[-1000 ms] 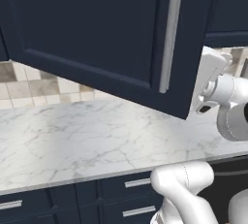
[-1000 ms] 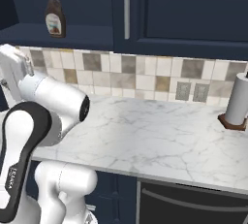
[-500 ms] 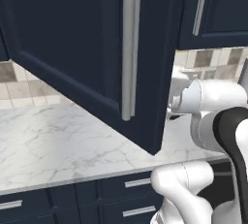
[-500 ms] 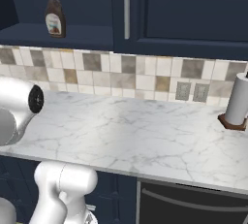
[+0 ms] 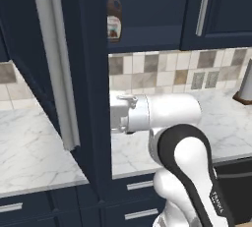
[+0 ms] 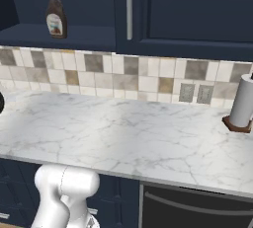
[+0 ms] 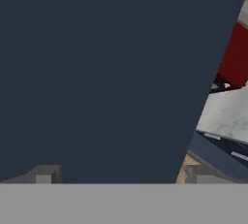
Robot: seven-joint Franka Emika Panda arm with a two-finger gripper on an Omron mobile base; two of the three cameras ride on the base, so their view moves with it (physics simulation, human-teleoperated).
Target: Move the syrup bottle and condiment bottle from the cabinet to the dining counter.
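The syrup bottle (image 5: pixel 114 22) stands upright on the shelf of the open navy cabinet (image 6: pixel 79 35), and in the right base view the syrup bottle (image 6: pixel 56 15) is at the upper left. The condiment bottle and the dining counter are out of view. The cabinet door (image 5: pixel 81 49) stands swung wide out, its silver handle (image 5: pixel 56 73) facing the camera. My wrist (image 5: pixel 125 114) reaches behind the door's edge, which hides the fingers there. In the hand view my gripper (image 7: pixel 123 174) is open, its tips far apart, close against the door's navy face (image 7: pixel 97 72).
A marble worktop (image 6: pixel 123 133) backed by tiled wall runs below the cabinet. A paper towel roll (image 6: pixel 242 104) stands at its right end. A closed cabinet door with a bar handle (image 6: pixel 129 7) is right of the open shelf. Navy drawers (image 5: pixel 140 213) sit under the worktop.
The cabinet door has swung much wider open, toward the left. My arm went with it and mostly left the right base view. The syrup bottle now shows past the door in the left view.
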